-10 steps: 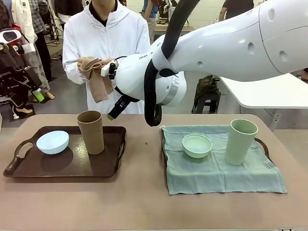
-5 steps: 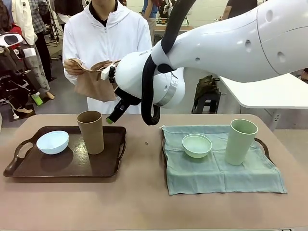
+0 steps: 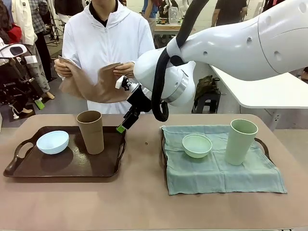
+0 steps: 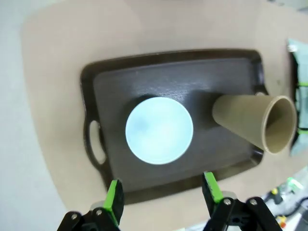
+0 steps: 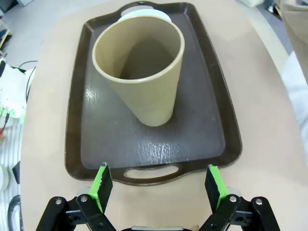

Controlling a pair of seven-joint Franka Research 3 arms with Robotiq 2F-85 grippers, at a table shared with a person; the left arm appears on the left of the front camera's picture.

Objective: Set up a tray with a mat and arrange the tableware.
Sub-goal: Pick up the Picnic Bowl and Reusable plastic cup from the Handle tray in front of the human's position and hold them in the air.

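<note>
Left fingers (image 4: 114, 195) over the brown tray (image 4: 144, 77) and right fingers (image 5: 102, 186) beside it hang spread, empty; careless reaching could topple its tan-brown cup (image 5: 144, 72).

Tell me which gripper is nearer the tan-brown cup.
Right. The right gripper hangs near the tan-brown cup, at the tray's end; the left gripper is high above the pale blue bowl.

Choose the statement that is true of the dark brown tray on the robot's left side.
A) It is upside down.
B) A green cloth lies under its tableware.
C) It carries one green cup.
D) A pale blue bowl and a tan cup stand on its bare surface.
D: the pale blue bowl and the tan cup stand directly on the dark brown tray, while the person holds the brown cloth above the table.
</note>
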